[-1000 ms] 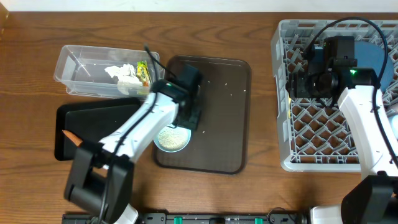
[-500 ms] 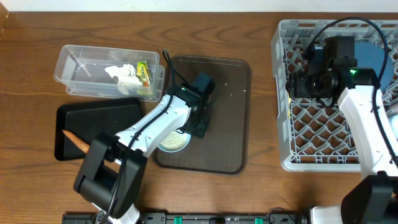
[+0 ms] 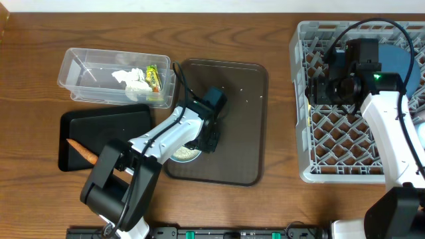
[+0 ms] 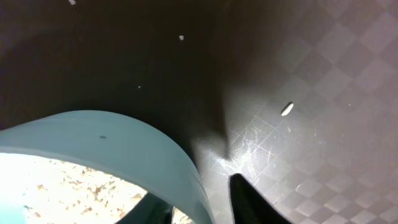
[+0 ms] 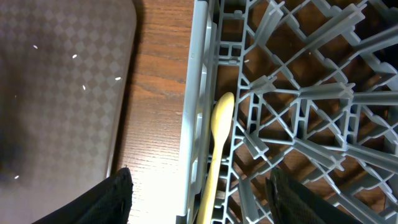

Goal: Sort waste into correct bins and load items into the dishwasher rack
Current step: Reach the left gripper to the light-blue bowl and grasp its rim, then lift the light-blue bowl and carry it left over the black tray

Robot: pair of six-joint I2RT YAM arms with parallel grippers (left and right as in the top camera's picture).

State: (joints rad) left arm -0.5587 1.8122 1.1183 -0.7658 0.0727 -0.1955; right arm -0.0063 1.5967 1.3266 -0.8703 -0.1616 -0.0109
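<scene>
The light blue cup [image 3: 180, 153], with rice in it, stands at the brown tray's [image 3: 242, 126] left front. My left gripper [image 3: 201, 141] has drawn in on the cup's wall [image 4: 124, 143], one finger inside and one finger [image 4: 245, 199] outside. Loose rice grains [image 4: 286, 109] lie on the tray. My right gripper [image 5: 199, 193] hangs open over the left wall of the dishwasher rack [image 3: 332, 146]. The pale yellow spoon [image 5: 217, 130] lies between its fingers, untouched. A dark blue plate [image 3: 398, 56] stands in the rack's far part.
The clear tub [image 3: 86, 83] at far left holds white tissues [image 3: 131, 78] and a green-yellow wrapper [image 3: 153, 76]. The black bin [image 3: 106, 126] in front of it holds an orange carrot piece [image 3: 83, 151]. Bare wood lies between tray and rack.
My left arm swung right and then lowered beside the cup, and its jaws narrowed onto the cup's wall. The right arm has not moved.
</scene>
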